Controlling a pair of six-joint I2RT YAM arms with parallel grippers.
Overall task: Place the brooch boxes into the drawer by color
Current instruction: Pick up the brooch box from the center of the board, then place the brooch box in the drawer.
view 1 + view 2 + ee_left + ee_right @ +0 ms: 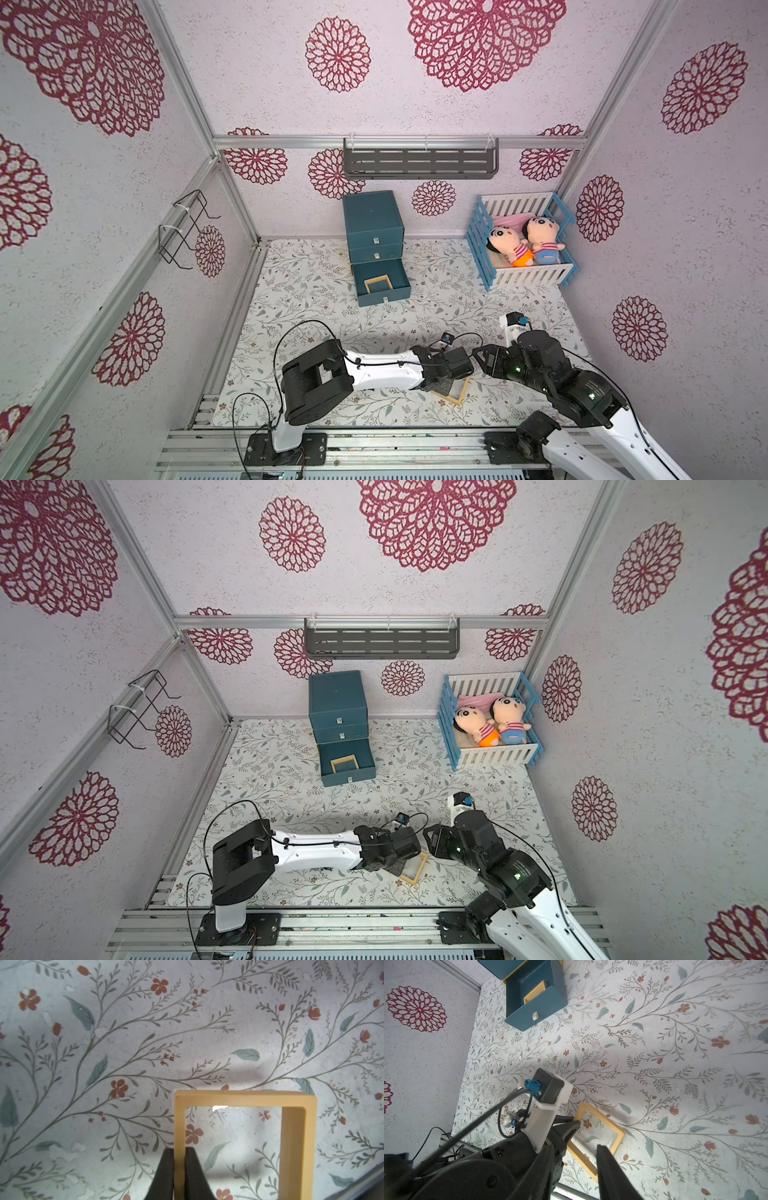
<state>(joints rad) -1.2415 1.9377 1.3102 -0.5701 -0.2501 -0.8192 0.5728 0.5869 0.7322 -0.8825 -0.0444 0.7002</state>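
Observation:
A yellow-tan brooch box (239,1098) lies on the floral table near its front edge, partly under the arms in both top views (455,397) (417,870). My left gripper (179,1152) is shut on one side bar of its frame. The right gripper (577,1157) hovers part-open well above the same box (619,1136), not touching it. The teal drawer chest (372,212) stands at the back, its bottom drawer (384,297) pulled out. A second yellow-tan brooch box (377,284) lies inside that drawer (535,1012).
A blue-and-white crib (532,276) with two dolls stands at the back right. A grey shelf (419,164) hangs on the back wall and a wire rack (183,228) on the left wall. A tiny grey-and-blue trinket (508,1122) lies beside the left arm.

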